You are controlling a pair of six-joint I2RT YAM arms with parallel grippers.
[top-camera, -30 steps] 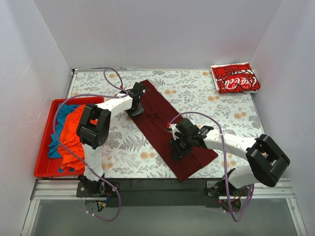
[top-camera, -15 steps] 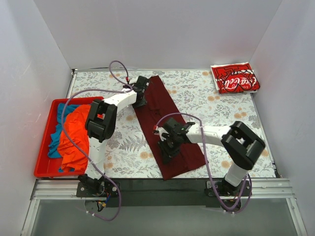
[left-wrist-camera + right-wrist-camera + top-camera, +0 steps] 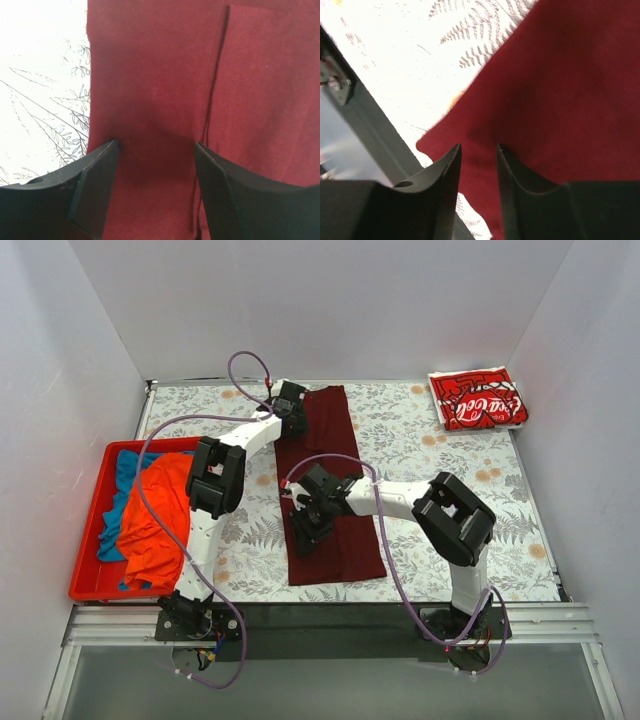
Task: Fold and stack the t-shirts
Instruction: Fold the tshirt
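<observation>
The dark maroon t-shirt (image 3: 335, 435) lies folded into a long strip running near to far across the middle of the table. My left gripper (image 3: 293, 410) rests on its far left edge; in the left wrist view the jaws (image 3: 155, 142) stand apart with flat maroon cloth (image 3: 165, 75) between them. My right gripper (image 3: 303, 530) rests on the strip's near left edge; its jaws (image 3: 478, 146) stand a narrow gap apart over the cloth (image 3: 560, 90). The red Coca-Cola shirt (image 3: 478, 398) lies folded at the far right corner. The orange shirt (image 3: 150, 520) and blue shirt (image 3: 125, 470) lie in the bin.
A red plastic bin (image 3: 85, 590) stands at the left edge of the floral table (image 3: 463, 472). White walls close in the left, far and right sides. The table's dark front rail (image 3: 365, 125) shows in the right wrist view. Purple cables loop over both arms.
My right gripper swung left and my left gripper moved toward the back with the maroon strip. It turned from a diagonal to nearly straight near-to-far; its near end moved left and its far end moved toward the back.
</observation>
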